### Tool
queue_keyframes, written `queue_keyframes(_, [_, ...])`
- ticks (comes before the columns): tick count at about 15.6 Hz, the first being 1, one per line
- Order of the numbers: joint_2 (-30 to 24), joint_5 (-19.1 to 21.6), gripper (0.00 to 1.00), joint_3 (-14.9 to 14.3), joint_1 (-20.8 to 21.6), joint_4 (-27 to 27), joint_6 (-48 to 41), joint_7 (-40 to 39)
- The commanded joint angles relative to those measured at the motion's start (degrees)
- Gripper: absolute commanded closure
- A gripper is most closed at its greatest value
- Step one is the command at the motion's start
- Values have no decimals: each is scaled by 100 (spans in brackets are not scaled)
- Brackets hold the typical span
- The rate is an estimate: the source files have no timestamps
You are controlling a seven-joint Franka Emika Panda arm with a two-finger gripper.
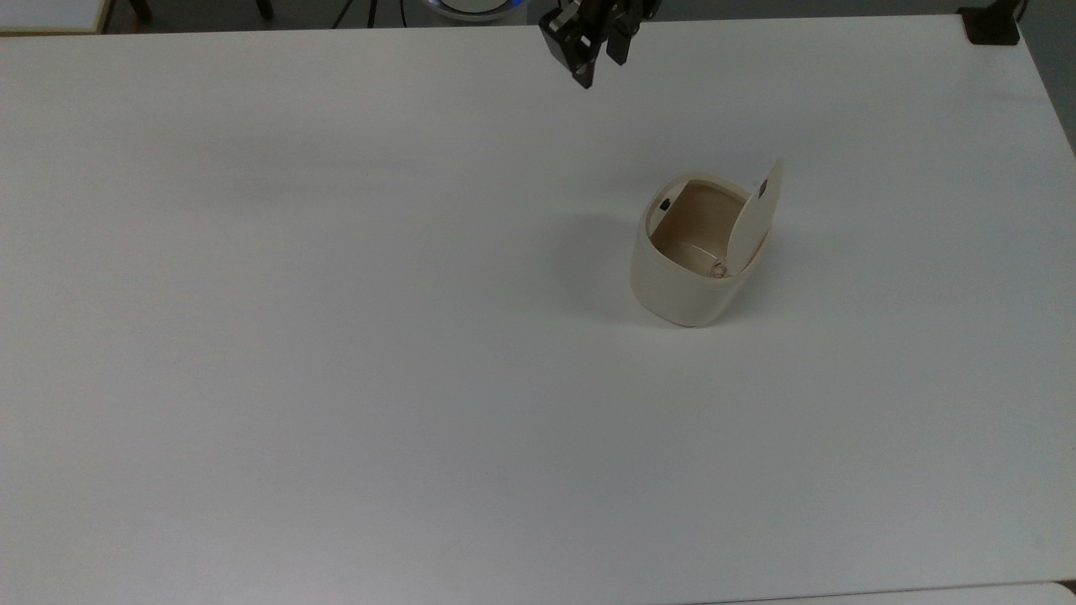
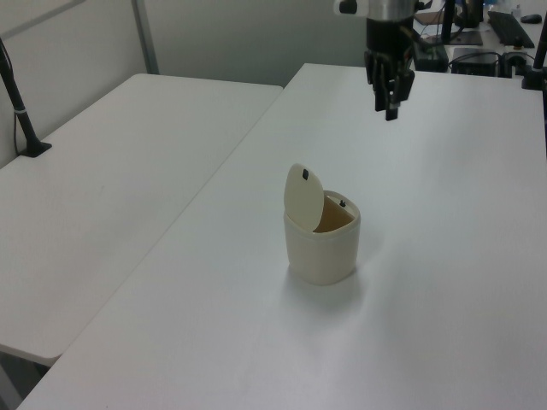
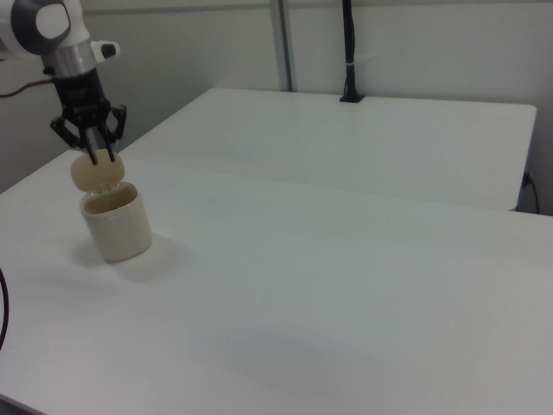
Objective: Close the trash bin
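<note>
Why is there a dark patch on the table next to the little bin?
That is the trash bin's shadow: in the top view it falls toward the top view's left on the table; in the left view a fainter one lies in front of the bin.

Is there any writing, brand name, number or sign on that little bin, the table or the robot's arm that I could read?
None: no readable text anywhere.
The trash bin is plain cream; the small dark marks on its lid and rim are not letters.
The white table is bare of print.
The end effector carries no legible label.
</note>
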Motion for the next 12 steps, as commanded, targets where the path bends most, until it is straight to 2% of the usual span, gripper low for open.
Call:
queue_keyframes(1, [197,170,100,82,-7,363,451,-205])
queue_keyframes(2, [258,179,100,170,-25,468,723,-187])
queue_keyframes(6, [943,293,100,215,36,1013,1427,-117])
queue_keyframes(9, [1304,302,100,539,19,1067,2078,137])
queue_keyframes(12, [1533,284,100,690,28,1093,2386,164])
